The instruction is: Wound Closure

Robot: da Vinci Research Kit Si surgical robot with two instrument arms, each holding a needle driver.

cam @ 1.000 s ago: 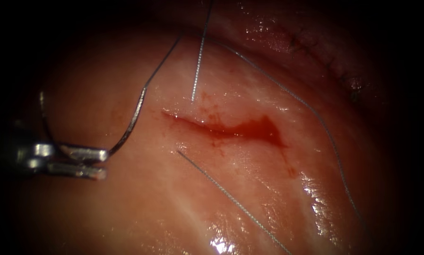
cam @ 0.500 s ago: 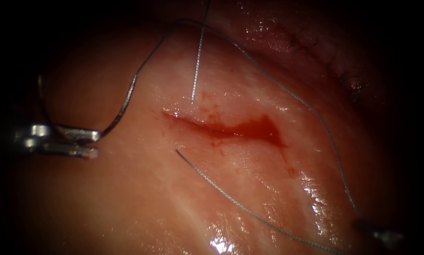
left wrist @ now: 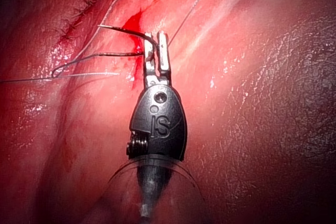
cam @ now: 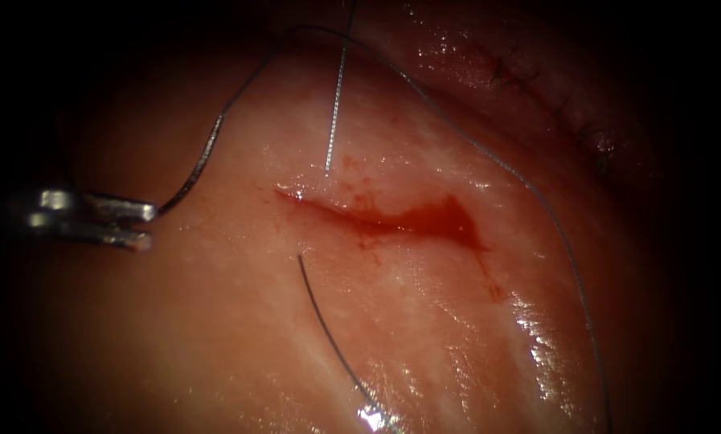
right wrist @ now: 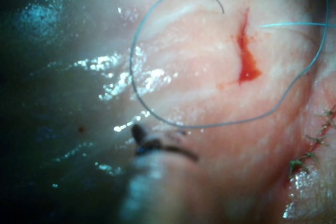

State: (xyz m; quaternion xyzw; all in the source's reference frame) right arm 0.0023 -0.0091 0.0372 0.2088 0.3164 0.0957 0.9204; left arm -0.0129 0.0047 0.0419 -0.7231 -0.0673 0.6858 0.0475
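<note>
Steel jaws of the left tool sat at the left edge of the endoscope frame, clamped on the curved needle near the middle of its curve. From that grip the needle arched up and to the right, clear of the tissue and well to the left of the cut. The left wrist view showed the same hold – the needle crossing the closed jaws just beside the red fluid.

Thread ran from the needle's far end over the top of the frame and down the right side of the cut. One strand entered the tissue just above the cut's left end; another came out just below it.

The right tool showed as a dark blur, so whether its jaws were together or apart could not be told.
</note>
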